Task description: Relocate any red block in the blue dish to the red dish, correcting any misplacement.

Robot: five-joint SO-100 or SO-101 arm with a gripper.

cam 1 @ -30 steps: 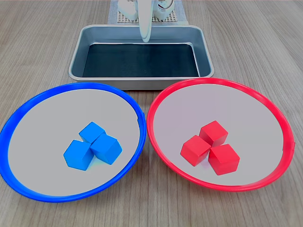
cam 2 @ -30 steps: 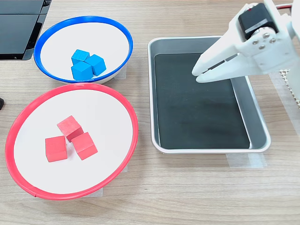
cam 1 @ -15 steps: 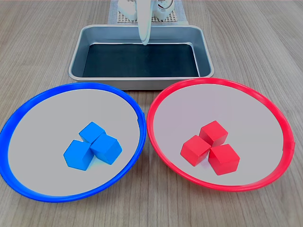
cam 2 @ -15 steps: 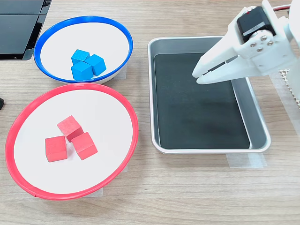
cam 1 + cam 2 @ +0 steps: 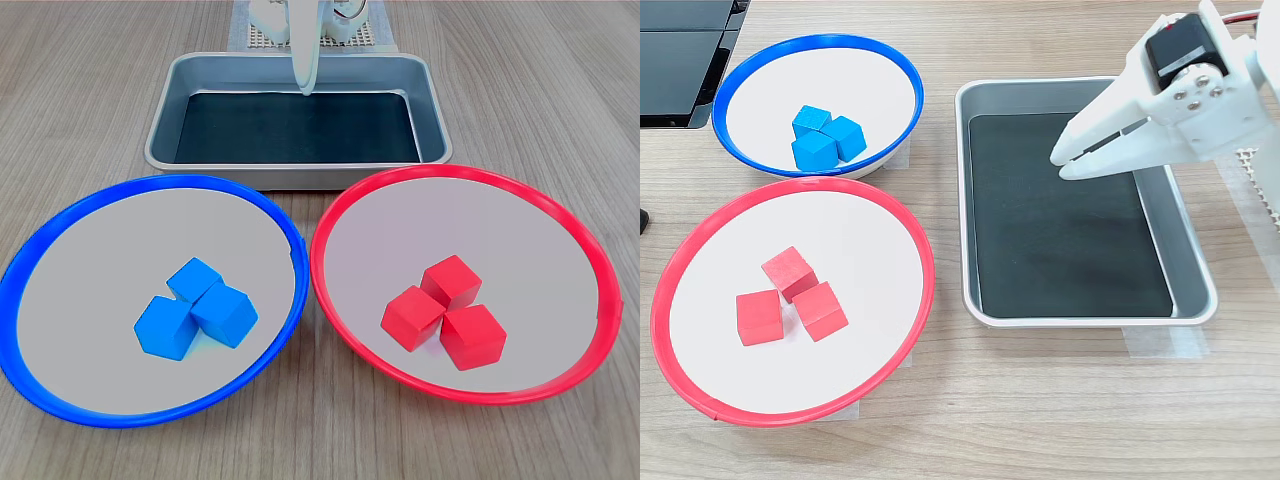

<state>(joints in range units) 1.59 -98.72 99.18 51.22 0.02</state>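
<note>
Red blocks [image 5: 790,297] sit clustered in the red dish [image 5: 902,225]; gripper [image 5: 1061,163] nearly closed, empty.

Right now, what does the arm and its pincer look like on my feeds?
White plastic throughout. The pincer has two long fingers tapering to rounded tips. Behind them sits a black motor block in a white housing with silver screws, and a thin red wire shows at the top edge.

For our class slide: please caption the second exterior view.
White robot gripper above empty metal tray; three blue cubes in blue-rimmed dish, three red cubes in red-rimmed dish.
</note>
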